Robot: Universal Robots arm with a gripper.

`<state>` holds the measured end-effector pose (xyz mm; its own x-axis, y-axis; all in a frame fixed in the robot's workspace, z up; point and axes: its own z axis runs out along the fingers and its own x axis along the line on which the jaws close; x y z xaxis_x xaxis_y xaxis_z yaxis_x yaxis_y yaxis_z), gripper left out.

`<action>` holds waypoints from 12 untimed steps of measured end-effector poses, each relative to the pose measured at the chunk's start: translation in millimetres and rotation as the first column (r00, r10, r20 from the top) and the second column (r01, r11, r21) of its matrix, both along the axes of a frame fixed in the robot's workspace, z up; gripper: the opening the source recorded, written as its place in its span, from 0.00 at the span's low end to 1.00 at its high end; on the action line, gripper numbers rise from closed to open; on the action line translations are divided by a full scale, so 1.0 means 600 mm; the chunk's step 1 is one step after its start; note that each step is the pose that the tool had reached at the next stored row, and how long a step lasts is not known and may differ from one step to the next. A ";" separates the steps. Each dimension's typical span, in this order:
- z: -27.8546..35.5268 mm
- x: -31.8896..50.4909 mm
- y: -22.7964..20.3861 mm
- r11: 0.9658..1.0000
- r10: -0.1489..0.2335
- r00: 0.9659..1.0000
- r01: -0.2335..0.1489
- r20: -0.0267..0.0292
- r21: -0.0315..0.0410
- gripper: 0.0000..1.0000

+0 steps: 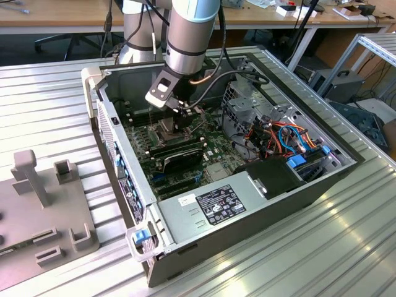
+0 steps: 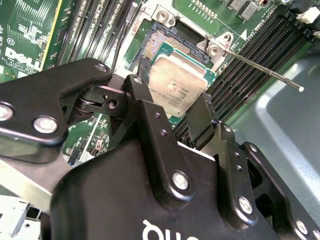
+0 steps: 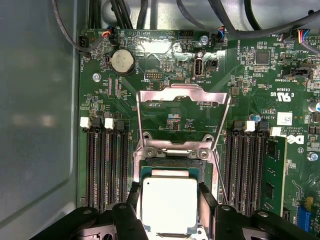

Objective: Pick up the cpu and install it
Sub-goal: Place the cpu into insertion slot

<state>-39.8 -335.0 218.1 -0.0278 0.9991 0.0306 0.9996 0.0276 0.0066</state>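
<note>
Second wrist view: gripper (image 2: 171,102) fingers (image 2: 141,100) are closed on the cpu (image 2: 181,85), one on each of two opposite edges. The chip is over the open socket (image 2: 159,44), with part of the dark contact field uncovered beside it. You can't tell whether it touches.

Exterior view: the tool is down inside the open case (image 1: 133,185), upper middle of frame, above the motherboard (image 1: 213,154).

Risks, as judgement:
- The chip looks offset from the socket outline. If you lower it that way, a corner may land on the contacts and bend them.
- The grip is on thin edges only. A slip would drop the chip tilted.
- The lever rod (image 2: 260,67) lies near one finger and could snag it.
- The load frame (image 3: 165,93) is hinged back. Knock it and it may swing onto the chip.
</note>
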 end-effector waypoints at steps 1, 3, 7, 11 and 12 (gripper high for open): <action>-0.008 0.000 0.0000 1.000 0.000 1.000 0.000 0.000 0.000 0.55; -0.015 0.000 -0.0015 1.000 0.000 1.000 0.000 0.000 0.000 0.55; -0.027 0.000 -0.0047 1.000 0.000 1.000 0.000 -0.001 0.000 0.55; -0.028 -0.001 -0.0050 1.000 0.000 1.000 0.000 -0.001 0.000 0.55; -0.028 -0.001 -0.0049 1.000 0.000 1.000 0.000 -0.001 0.000 0.55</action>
<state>-40.4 -337.9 201.1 -0.0278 0.9991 0.0305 0.9996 0.0277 0.0056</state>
